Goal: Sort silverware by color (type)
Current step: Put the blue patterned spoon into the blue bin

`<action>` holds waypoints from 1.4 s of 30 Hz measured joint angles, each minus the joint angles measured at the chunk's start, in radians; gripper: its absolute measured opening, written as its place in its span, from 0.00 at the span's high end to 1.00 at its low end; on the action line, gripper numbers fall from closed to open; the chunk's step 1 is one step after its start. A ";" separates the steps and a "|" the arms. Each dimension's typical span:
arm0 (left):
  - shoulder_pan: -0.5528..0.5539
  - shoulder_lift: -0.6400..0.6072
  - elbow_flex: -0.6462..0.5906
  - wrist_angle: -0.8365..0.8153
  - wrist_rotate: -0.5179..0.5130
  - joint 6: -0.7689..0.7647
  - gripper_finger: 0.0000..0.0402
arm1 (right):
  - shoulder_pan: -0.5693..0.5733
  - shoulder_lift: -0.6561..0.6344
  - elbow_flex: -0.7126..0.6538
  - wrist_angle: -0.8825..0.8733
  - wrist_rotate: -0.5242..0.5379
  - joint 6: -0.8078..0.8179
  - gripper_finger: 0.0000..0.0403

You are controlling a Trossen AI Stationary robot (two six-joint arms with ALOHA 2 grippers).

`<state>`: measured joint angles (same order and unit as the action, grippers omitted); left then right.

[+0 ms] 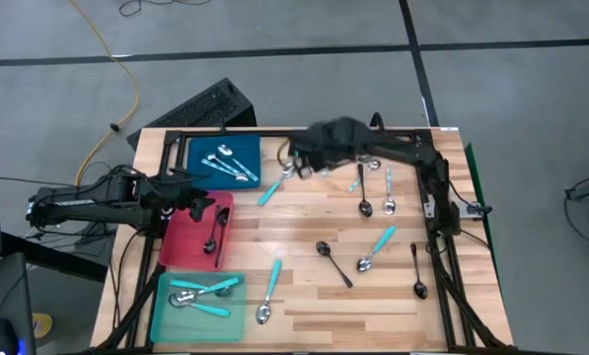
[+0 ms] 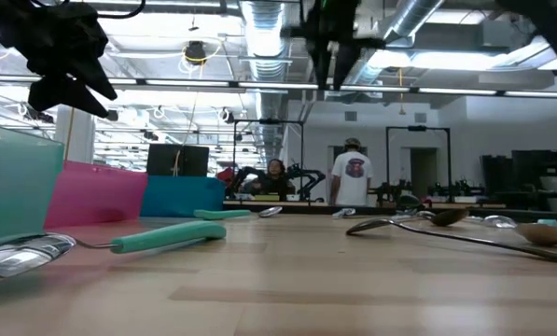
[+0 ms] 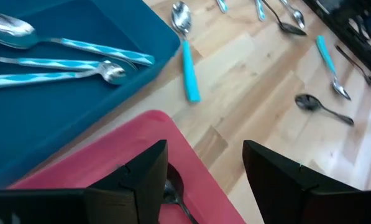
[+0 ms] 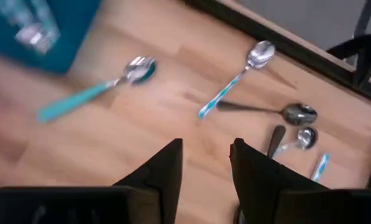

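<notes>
Loose spoons lie on the wooden table: turquoise-handled ones (image 1: 274, 187) (image 1: 376, 247) (image 1: 269, 291), black ones (image 1: 333, 261) (image 1: 417, 271) (image 1: 364, 197) and a silver one (image 1: 389, 192). Shiny silver spoons (image 3: 54, 53) lie in the blue tray (image 1: 200, 148). Black spoons (image 1: 215, 232) are in the red tray (image 1: 181, 247), and turquoise-handled ones (image 1: 203, 294) in the teal tray (image 1: 176, 320). My left gripper (image 3: 204, 155) hangs open above the red tray's far end. My right gripper (image 4: 207, 146) is open and empty, high above the table's far part, right of the blue tray.
The three trays stand in a row along the table's left edge. A dark frame (image 1: 442, 197) runs along the right and far edges. A big black box stands on the floor beyond the far edge. People stand in the room behind (image 2: 353, 173).
</notes>
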<state>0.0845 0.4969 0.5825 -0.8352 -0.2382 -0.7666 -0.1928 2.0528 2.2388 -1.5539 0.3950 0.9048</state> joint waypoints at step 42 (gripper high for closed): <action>0.001 0.000 0.000 -0.005 -0.196 -0.127 0.52 | -0.401 0.093 -0.589 0.599 -0.385 -0.082 0.41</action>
<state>0.0851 0.4971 0.5825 -0.8402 -0.4338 -0.8939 -0.5939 2.1460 1.6499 -0.9552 0.0104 0.8229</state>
